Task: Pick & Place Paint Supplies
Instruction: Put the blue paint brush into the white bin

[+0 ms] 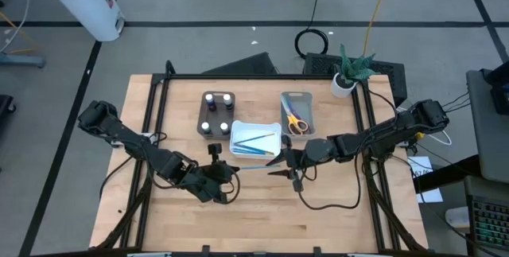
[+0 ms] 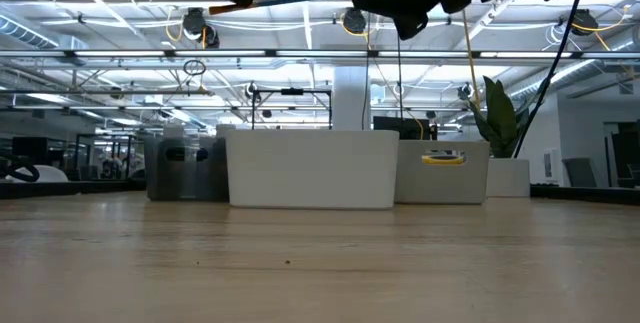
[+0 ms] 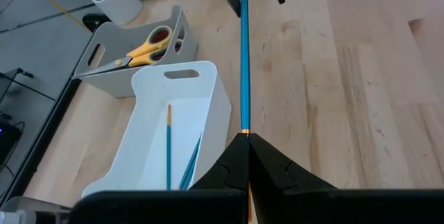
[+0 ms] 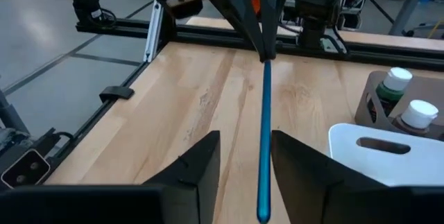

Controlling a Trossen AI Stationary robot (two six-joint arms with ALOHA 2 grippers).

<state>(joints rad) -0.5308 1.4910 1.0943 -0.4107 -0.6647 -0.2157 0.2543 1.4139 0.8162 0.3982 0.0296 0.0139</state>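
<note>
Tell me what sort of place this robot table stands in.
Probably a robotics lab or workshop: long ceiling strip lights over rows of equipment benches, cables on a grey taped floor.

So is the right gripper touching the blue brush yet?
Apart. In the right wrist view the right gripper is open, with wood showing on both sides of the blue brush. The left gripper holds it.
</note>
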